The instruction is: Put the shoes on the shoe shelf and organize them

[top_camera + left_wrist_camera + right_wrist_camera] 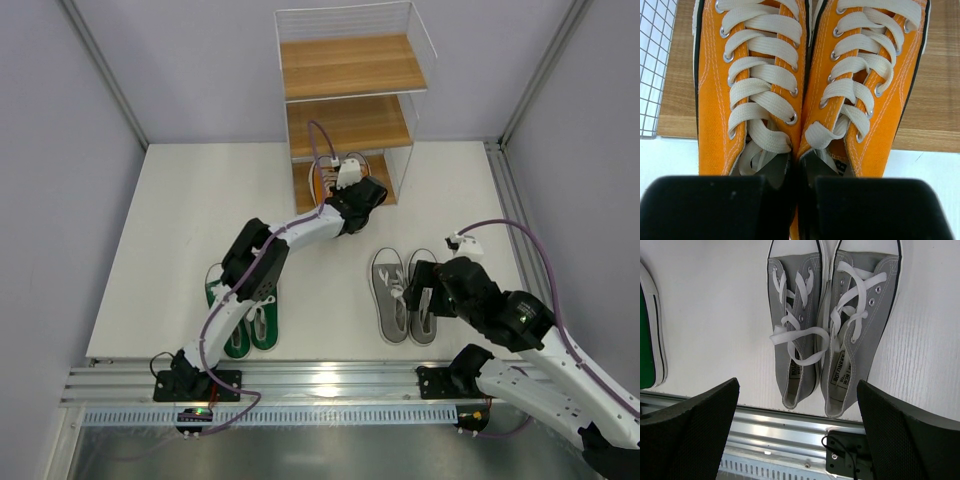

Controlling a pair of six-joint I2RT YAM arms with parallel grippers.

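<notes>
The white table (180, 220) carried the shoe shelf (350, 65) at its far edge. On the shelf's lowest board (935, 90) the orange shoes (712, 115) lay side by side, heels past its front edge. The grey shoes (390, 290) lay on the table before the shelf, and the green shoes (262, 330) before it, more to the left.

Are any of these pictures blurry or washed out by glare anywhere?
Top view: bright glare on the metal rail by the arm bases. Left wrist view: orange shoes sharp, black fingers soft. Right wrist view: grey shoes crisp, rail shines too.
</notes>
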